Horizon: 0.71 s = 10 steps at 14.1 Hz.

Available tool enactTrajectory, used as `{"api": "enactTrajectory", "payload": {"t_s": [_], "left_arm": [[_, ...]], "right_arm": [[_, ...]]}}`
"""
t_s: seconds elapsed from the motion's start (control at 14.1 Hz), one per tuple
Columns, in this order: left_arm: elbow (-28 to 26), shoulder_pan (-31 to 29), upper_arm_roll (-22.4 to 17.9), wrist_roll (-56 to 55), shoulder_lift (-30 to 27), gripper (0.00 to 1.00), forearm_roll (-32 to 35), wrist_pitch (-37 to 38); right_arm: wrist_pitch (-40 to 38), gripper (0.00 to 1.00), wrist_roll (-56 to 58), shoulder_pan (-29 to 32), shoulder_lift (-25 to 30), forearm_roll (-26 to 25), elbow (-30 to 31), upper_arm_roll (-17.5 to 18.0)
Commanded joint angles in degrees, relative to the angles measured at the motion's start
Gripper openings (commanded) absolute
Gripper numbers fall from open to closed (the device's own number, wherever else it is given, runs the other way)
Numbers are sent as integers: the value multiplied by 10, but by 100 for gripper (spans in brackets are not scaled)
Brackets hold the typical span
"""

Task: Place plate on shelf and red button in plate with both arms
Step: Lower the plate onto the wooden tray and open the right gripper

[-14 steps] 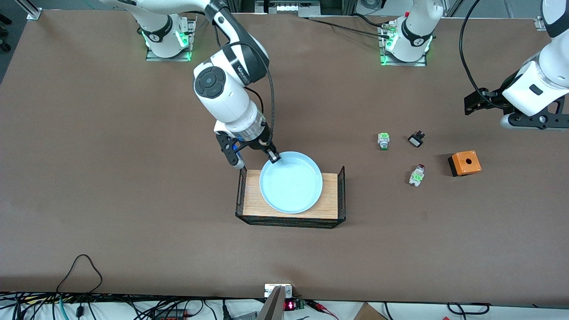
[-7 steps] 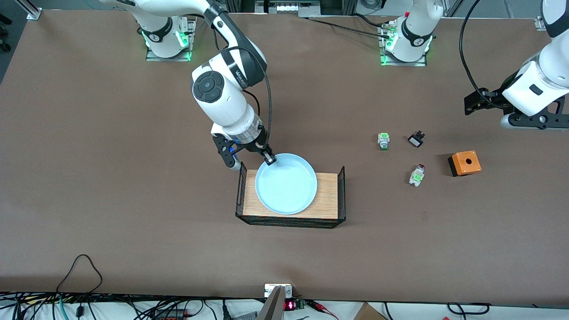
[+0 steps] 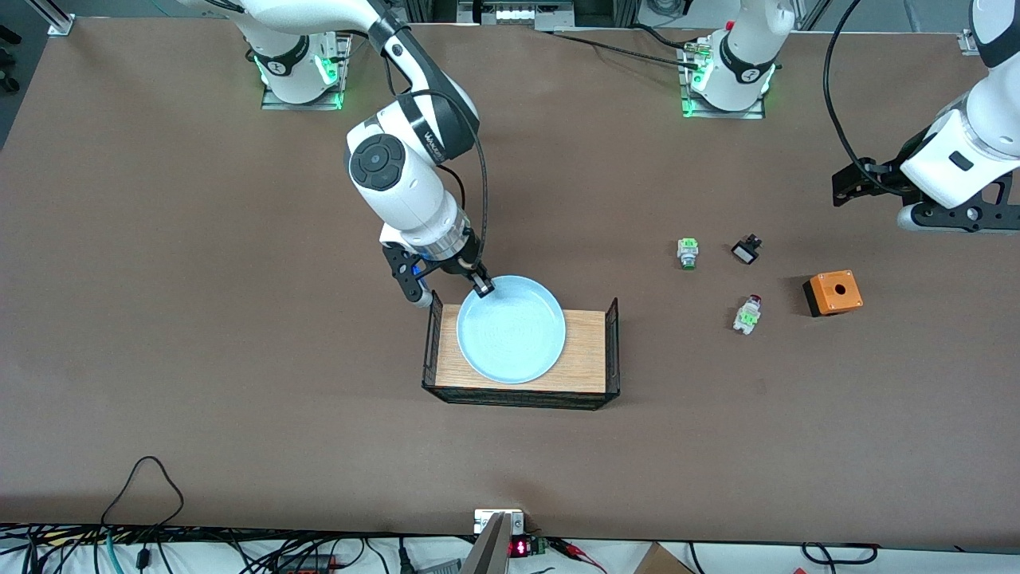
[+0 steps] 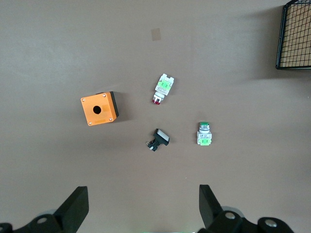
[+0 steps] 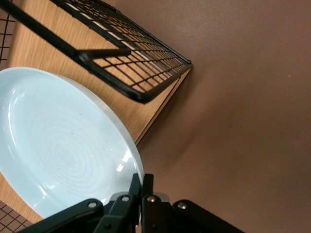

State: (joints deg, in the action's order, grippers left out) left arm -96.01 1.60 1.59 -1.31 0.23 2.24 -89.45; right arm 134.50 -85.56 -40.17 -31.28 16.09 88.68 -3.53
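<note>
Nearest the front camera, low in the middle of the front view, sits the wire-sided tray (image 3: 522,396) with its wooden floor. The plate (image 3: 511,328) is over that floor, toward the right arm's end of the tray; its rim farthest from the camera overlaps the tray's edge. Whether the plate rests fully on the wood or is just above it cannot be told. The right gripper (image 3: 483,288) pinches the plate's rim at the upper left of the plate as the front view shows it, fingers pressed together on the edge; in the right wrist view the right gripper (image 5: 141,184) clamps the rim at the bottom of the frame, with the tray's mesh wall (image 5: 127,58) crossing the upper part.

At the right of centre in the front view, the red button (image 3: 747,313) lies on its side on the table (image 3: 239,359), well apart from the tray. Just beside it, toward the left arm's end of the table, stands the orange box (image 3: 833,292) with a hole in its top. Farther from the camera lie the green-capped switch (image 3: 688,253) and a small black part (image 3: 746,250).

At the right edge of the front view, the left gripper (image 3: 865,179) hangs in the air over bare table, waiting. In the left wrist view its fingers (image 4: 74,209) stand spread wide at the bottom of the frame, holding nothing, with the red button (image 4: 161,89) near the centre.
</note>
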Motion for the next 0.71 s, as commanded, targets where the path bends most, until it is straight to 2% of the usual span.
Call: {"api": "enactTrajectory", "payload": {"t_s": [0.0,0.5,0.57,0.64], "left_arm": [[10,-2,0,6,-1,100,5,11],[10,-2,0,6,-1,100,4,12],[10,-2,0,6,-1,100,4,12],[10,-2,0,6,-1,100,4,12]], "right_arm": [[8,0,2,-4,-2,-4,0,-2],[10,0,-6,-7,-10,-3,-3,-2],[10,8,-7,-6,-10,-2,-3,-2],[10,69,-7,-4,-10,9,-6,-3]]}}
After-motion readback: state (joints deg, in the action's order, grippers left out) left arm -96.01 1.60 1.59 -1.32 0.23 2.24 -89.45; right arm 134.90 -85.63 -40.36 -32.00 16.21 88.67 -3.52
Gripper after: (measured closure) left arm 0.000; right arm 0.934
